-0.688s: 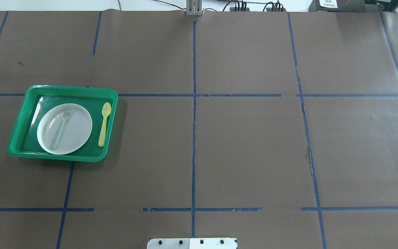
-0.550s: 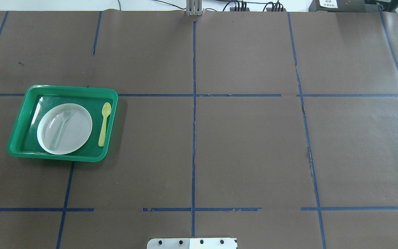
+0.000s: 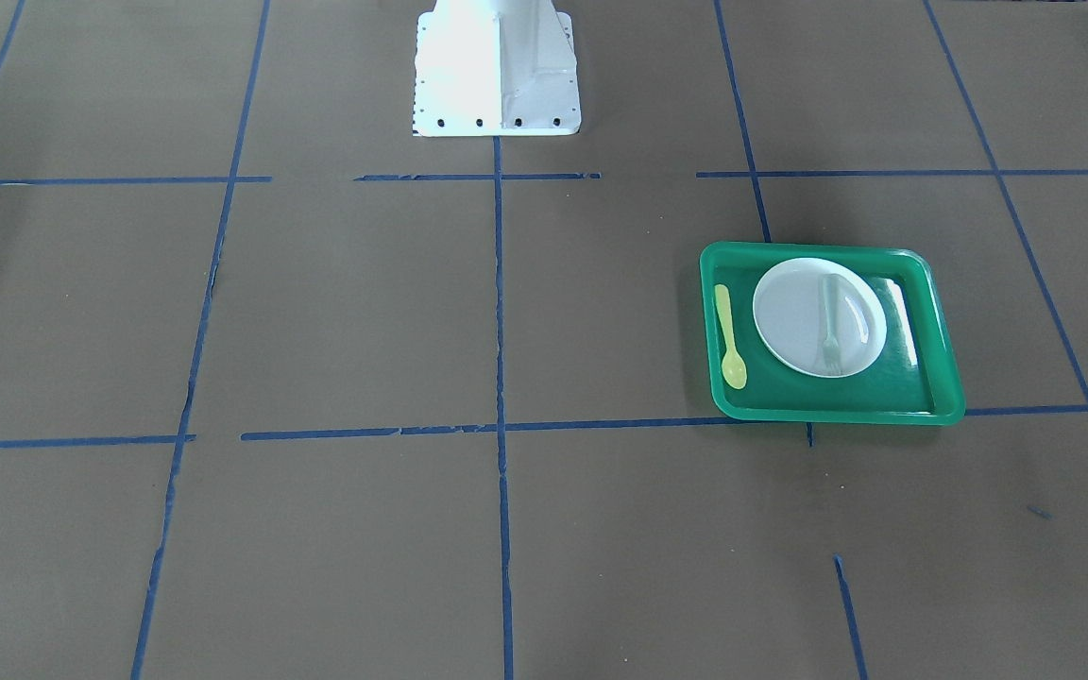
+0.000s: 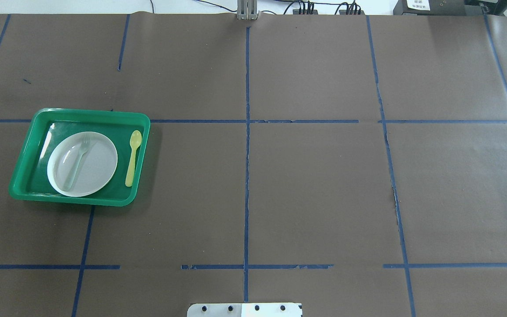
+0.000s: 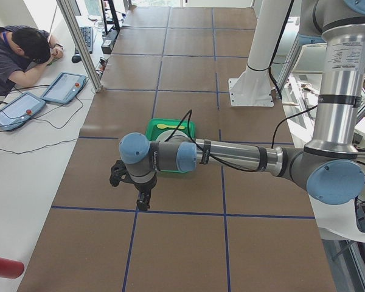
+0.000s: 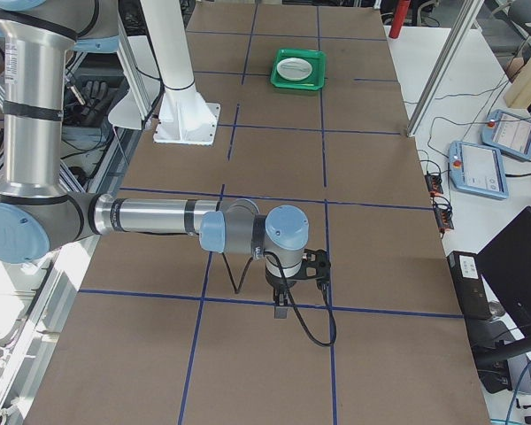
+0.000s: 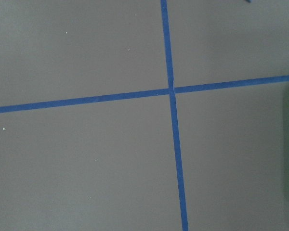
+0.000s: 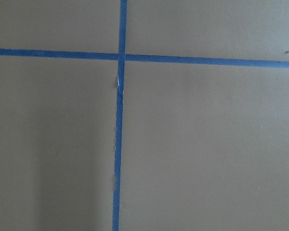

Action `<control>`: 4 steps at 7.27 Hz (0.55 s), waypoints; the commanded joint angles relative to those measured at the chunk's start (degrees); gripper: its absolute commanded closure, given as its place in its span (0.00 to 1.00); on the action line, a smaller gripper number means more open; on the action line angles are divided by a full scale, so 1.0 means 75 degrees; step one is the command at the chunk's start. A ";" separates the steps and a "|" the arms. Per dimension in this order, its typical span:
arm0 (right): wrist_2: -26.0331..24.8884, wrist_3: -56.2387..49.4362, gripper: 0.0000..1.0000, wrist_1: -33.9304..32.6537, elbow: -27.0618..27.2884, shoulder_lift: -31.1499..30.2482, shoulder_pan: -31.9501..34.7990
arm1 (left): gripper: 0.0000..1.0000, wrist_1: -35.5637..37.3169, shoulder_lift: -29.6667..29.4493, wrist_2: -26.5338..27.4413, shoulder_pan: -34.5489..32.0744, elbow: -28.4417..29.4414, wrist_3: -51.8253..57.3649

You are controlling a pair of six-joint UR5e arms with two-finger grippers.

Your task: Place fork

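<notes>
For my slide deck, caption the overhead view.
Pale fork lies on a white plate in a green tray, yellow spoon beside the plate.

one fork (image 4: 78, 160), one spoon (image 4: 133, 157), one plate (image 4: 99, 169), one tray (image 4: 82, 112)
</notes>
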 commanded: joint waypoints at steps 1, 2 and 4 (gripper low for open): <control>-0.0012 0.0010 0.00 0.0000 0.0000 0.0000 0.0000 | 0.00 -0.0722 -0.0055 0.0018 0.1147 -0.1095 -0.2245; 0.0000 -0.0002 0.00 0.0000 0.0000 0.0000 0.0000 | 0.00 -0.1063 -0.0055 0.0030 0.1674 -0.1319 -0.3056; 0.0000 -0.0002 0.00 0.0000 0.0000 0.0000 0.0000 | 0.00 -0.1859 -0.0148 0.0623 0.2612 -0.1392 -0.4184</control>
